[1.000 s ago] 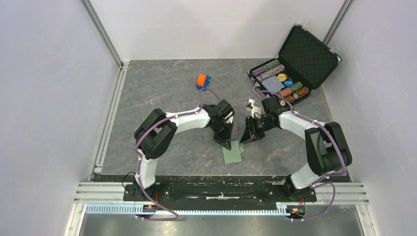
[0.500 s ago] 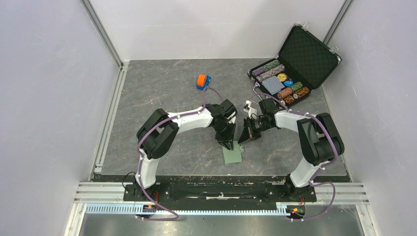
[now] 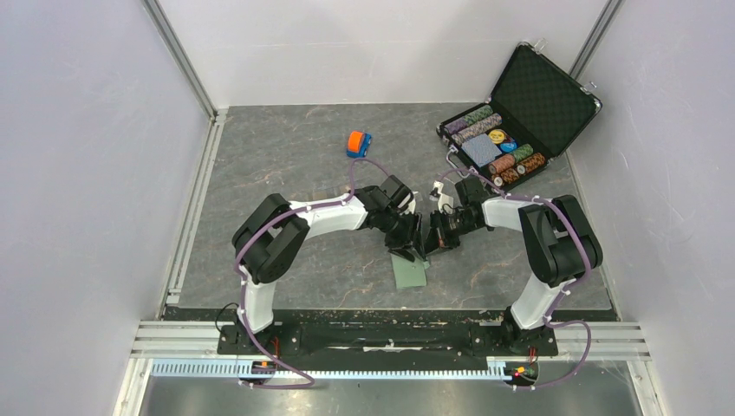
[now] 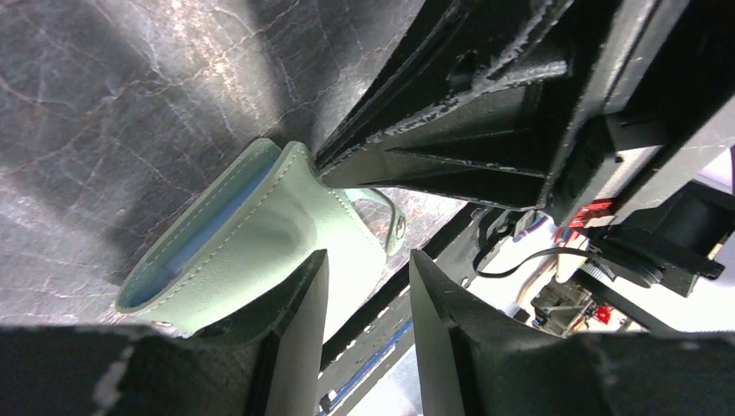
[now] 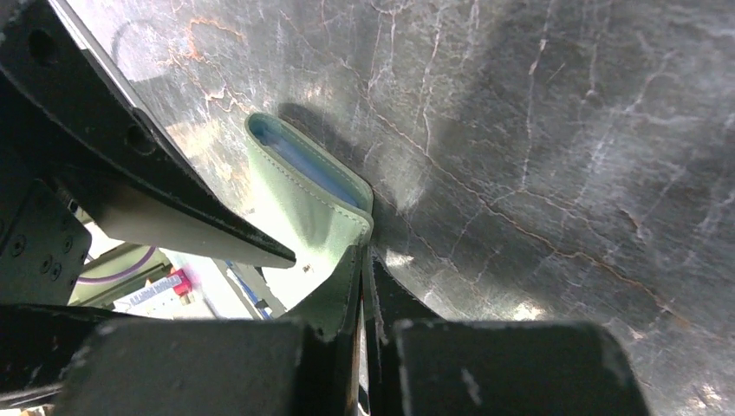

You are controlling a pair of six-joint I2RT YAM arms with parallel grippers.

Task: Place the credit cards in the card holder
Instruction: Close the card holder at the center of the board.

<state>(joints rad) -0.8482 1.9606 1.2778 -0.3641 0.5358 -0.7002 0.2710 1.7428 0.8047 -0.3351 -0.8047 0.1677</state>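
Looking from above, the left gripper (image 3: 406,249) and the right gripper (image 3: 431,243) meet tip to tip over the far edge of the card holder (image 3: 410,274), which lies on the table (image 3: 286,156) just beneath them; no credit cards show. At the left wrist, the fingers stand apart and grip nothing, with the green card holder (image 4: 251,230) lying under and beside one finger. At the right wrist, the fingers are pinched at the corner of the card holder's open rim, and its pale blue lining gapes just ahead of the tips. By my judgement the card holder is only being opened, and every card is yet to go in.
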